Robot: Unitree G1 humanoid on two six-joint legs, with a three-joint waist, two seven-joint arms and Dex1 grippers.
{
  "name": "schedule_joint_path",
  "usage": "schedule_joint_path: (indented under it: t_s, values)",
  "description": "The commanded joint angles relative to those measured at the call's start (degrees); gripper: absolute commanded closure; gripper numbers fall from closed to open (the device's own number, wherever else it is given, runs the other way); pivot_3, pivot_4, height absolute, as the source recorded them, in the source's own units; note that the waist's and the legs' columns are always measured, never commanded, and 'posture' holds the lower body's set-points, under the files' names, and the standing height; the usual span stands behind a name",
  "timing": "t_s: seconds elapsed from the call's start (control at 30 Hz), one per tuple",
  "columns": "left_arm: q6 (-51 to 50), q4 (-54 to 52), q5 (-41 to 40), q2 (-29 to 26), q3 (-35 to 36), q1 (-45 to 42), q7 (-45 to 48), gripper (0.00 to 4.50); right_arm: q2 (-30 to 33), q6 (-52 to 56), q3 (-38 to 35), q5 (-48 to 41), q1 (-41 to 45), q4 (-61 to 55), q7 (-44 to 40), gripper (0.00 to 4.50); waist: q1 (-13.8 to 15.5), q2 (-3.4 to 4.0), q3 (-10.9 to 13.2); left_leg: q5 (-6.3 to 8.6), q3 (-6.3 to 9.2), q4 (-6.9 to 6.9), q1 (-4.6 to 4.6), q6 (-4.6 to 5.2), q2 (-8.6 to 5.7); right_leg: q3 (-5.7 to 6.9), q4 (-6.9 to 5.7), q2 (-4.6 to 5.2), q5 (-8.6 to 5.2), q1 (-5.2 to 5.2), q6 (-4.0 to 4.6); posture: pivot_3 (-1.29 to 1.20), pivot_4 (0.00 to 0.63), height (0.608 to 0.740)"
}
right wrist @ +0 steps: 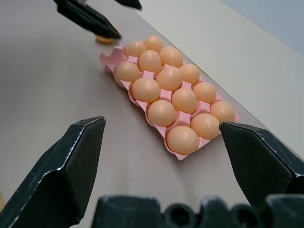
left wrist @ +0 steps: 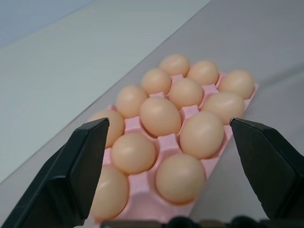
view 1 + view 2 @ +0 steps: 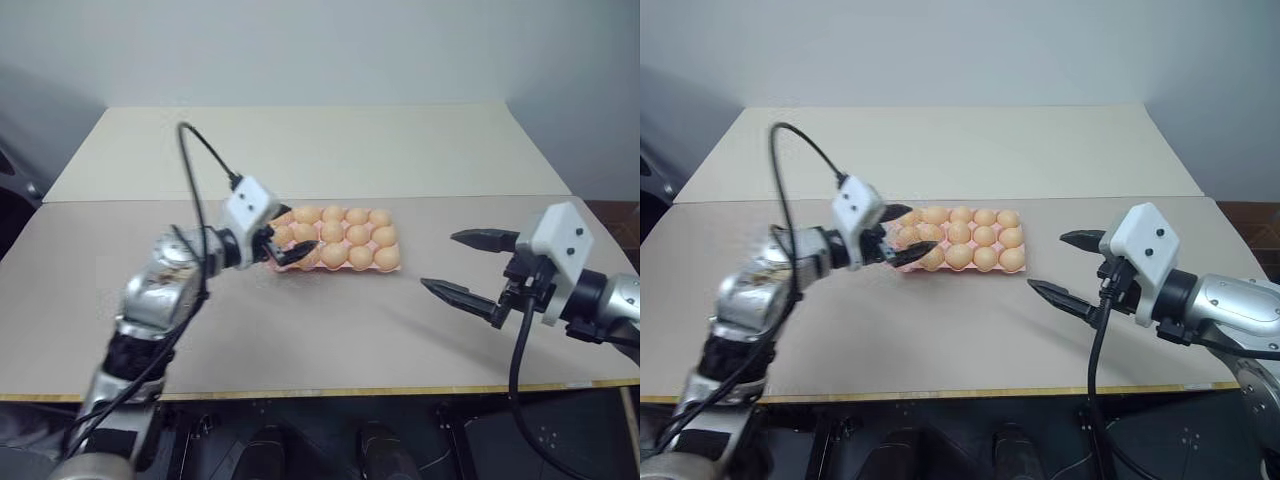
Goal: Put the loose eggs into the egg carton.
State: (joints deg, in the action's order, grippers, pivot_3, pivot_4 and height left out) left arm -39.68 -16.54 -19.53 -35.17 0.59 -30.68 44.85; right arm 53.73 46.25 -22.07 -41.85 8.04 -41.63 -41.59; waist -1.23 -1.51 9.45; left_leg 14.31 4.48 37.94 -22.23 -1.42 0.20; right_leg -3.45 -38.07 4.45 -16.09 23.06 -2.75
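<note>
The pink egg carton [image 3: 387,268] lies in the middle of the table, with tan-orange eggs [image 3: 334,255] in several of its cups. My left gripper [image 3: 292,245] hovers at the carton's left end, its jaws wide open with nothing held. In its wrist view the fingers [image 2: 90,161] stand on either side of the eggs [image 2: 160,115] below. My right gripper [image 3: 437,261] is open and off to the carton's right, pointing at it, a hand's width away. A small orange shape [image 1: 105,39] shows just past the carton's [image 1: 107,59] far corner, partly hidden by the left finger; I cannot tell what it is.
The carton sits on a grey-tan table [image 3: 300,340] whose front edge runs close to me. A cream table [image 3: 300,150] adjoins it behind. A black cable [image 3: 190,160] loops up from my left wrist.
</note>
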Motion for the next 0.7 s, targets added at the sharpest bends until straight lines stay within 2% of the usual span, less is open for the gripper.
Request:
schedule_joint_path:
  t_s: [0.03, 0.23, 0.4, 0.53, 0.7]
  values:
    - [-1.12, -6.00, -7.59, -6.07, 10.70, 4.52, 5.81, 0.07, 0.92, -2.78, -0.79, 0.07, 0.72, 0.99, -2.01, 0.00, -0.10, 0.00, 0.00, 0.00, 0.00, 0.00, 0.03, 0.00, 0.00, 0.00, 0.00, 0.00, 0.00, -0.02, 0.00, 0.00, 0.150, 0.740]
    - [5.12, -2.60, -12.06, -13.28, 25.68, 16.54, 13.25, 0.07, 0.77, -7.32, 0.58, 0.72, 0.60, 4.66, -7.77, 0.00, 0.10, 0.01, 0.00, 0.00, -0.02, -0.01, 0.04, 0.00, 0.03, 0.01, 0.04, 0.00, 0.00, -0.03, 0.00, 0.00, 0.150, 0.740]
    - [8.30, -2.36, -12.98, -16.64, 30.76, 25.22, 18.72, 0.07, 0.33, -10.28, 0.96, 2.03, -1.13, 6.86, -10.51, 0.00, 0.43, 0.00, 0.00, 0.00, -0.03, -0.01, 0.01, -0.01, 0.05, 0.05, 0.09, 0.02, 0.00, -0.05, 0.00, 0.00, 0.150, 0.740]
    - [8.45, -3.57, -12.75, -16.52, 31.00, 28.06, 16.20, 0.07, 0.43, -10.74, 1.38, 2.93, -0.51, 8.35, -10.40, 0.00, 0.46, 0.00, 0.01, 0.01, -0.05, -0.02, 0.05, -0.01, 0.07, 0.04, 0.06, 0.01, 0.00, -0.05, 0.00, 0.00, 0.150, 0.740]
    - [4.88, -4.07, -12.76, -15.02, 26.59, 24.20, 9.44, 0.07, 0.55, -10.56, 1.87, 3.18, 0.59, 8.66, -9.80, 0.00, 0.49, 0.00, 0.00, 0.01, -0.05, -0.02, 0.06, -0.01, 0.09, 0.04, 0.05, 0.00, 0.00, -0.07, 0.00, 0.00, 0.150, 0.740]
